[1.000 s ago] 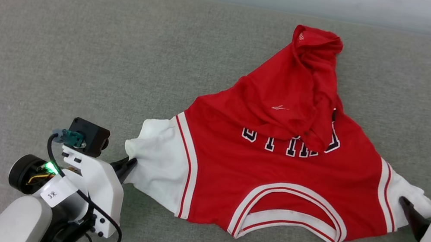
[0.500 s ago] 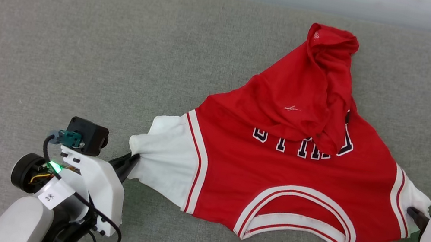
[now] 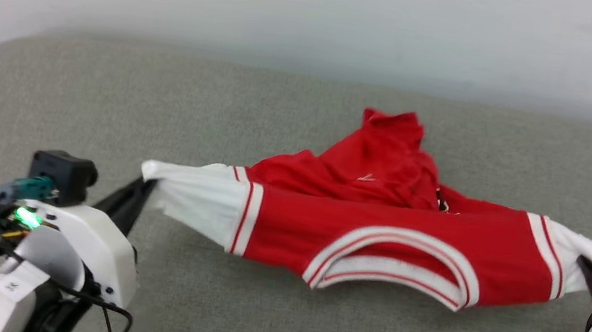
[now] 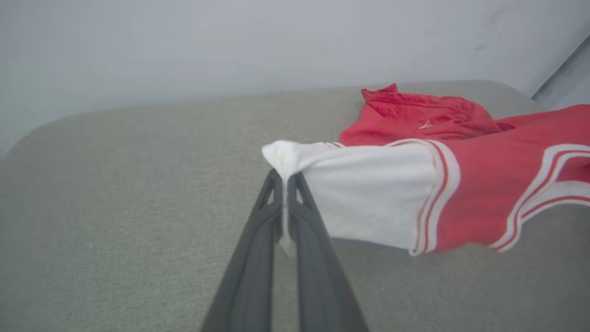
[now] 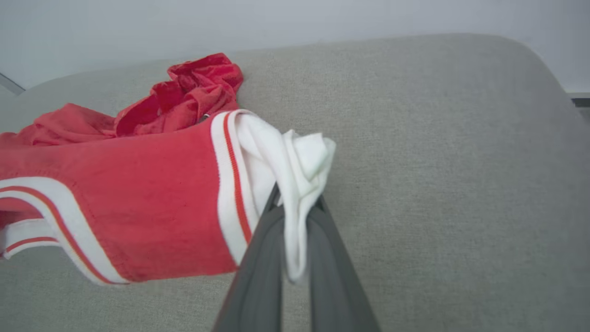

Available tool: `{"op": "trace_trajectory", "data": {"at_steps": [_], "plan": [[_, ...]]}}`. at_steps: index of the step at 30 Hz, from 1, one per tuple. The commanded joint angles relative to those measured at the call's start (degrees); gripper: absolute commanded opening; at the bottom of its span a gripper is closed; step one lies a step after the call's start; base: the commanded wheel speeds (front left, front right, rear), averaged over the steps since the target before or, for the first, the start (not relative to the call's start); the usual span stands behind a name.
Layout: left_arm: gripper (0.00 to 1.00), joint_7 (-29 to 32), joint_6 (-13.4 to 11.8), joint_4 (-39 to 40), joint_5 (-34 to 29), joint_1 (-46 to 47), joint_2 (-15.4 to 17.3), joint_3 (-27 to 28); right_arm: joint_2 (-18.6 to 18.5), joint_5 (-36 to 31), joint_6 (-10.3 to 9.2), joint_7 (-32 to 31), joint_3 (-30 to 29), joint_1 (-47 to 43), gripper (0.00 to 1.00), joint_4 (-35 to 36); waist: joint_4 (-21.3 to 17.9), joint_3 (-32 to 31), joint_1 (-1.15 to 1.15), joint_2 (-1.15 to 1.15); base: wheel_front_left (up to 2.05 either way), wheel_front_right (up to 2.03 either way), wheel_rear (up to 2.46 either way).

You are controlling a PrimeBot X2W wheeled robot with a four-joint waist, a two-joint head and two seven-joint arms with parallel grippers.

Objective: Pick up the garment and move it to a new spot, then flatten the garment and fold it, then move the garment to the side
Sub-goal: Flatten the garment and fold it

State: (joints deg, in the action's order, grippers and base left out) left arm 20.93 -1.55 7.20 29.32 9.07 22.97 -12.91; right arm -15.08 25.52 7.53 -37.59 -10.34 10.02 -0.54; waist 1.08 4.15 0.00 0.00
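Observation:
The garment (image 3: 381,234), a red jersey T-shirt with white sleeves and striped trim, hangs stretched between both grippers above the grey cushion (image 3: 259,316). Its collar side is lifted; the rest trails bunched on the cushion behind. My left gripper (image 3: 145,187) is shut on the tip of the white left sleeve (image 4: 350,193), with cloth pinched between the fingers (image 4: 258,258). My right gripper (image 3: 586,265) is shut on the bunched white right sleeve (image 5: 295,170). The print is hidden in the folds.
The grey cushion (image 5: 438,161) has rounded corners and ends at a pale wall (image 3: 322,8) behind. Bare fabric surface lies left, right and in front of the shirt.
The right gripper closed on the right sleeve. Both grippers lifted the shirt's collar end off the cushion, pulling it taut. The head camera tilted up, showing more wall.

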Motion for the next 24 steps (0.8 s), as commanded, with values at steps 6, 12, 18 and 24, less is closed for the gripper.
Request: {"op": "trace_trajectory", "data": {"at_steps": [6, 12, 18, 24], "plan": [[0.0, -2.3, -3.0, 6.1, -2.0, 2.7, 1.8, 4.1, 0.4, -3.1, -0.08, 0.4, -0.5, 1.5, 0.0, 10.7, -1.3, -3.4, 0.0, 0.0, 0.0, 0.0, 0.0], [0.0, -4.1, -4.0, 6.3, -2.7, 11.2, 1.9, 6.5, -0.1, -4.6, -0.08, 1.6, -0.1, 10.6, 0.0, 12.9, -2.0, -2.3, 0.0, 0.0, 0.0, 0.0, 0.0], [0.0, -5.8, -3.4, 1.5, -3.4, 22.6, 1.3, 6.8, -1.2, -5.7, -0.09, 4.2, 0.4, 22.4, 0.0, 8.5, -2.1, 1.5, 0.0, 0.0, 0.0, 0.0, 0.0], [0.0, -8.5, -1.8, -8.4, -4.8, 37.3, 1.1, 5.8, -1.7, -7.4, -0.09, 8.2, 1.9, 38.0, 0.0, 0.1, -2.4, 7.9, 0.0, 0.0, 0.0, 0.0, 0.0]]}}
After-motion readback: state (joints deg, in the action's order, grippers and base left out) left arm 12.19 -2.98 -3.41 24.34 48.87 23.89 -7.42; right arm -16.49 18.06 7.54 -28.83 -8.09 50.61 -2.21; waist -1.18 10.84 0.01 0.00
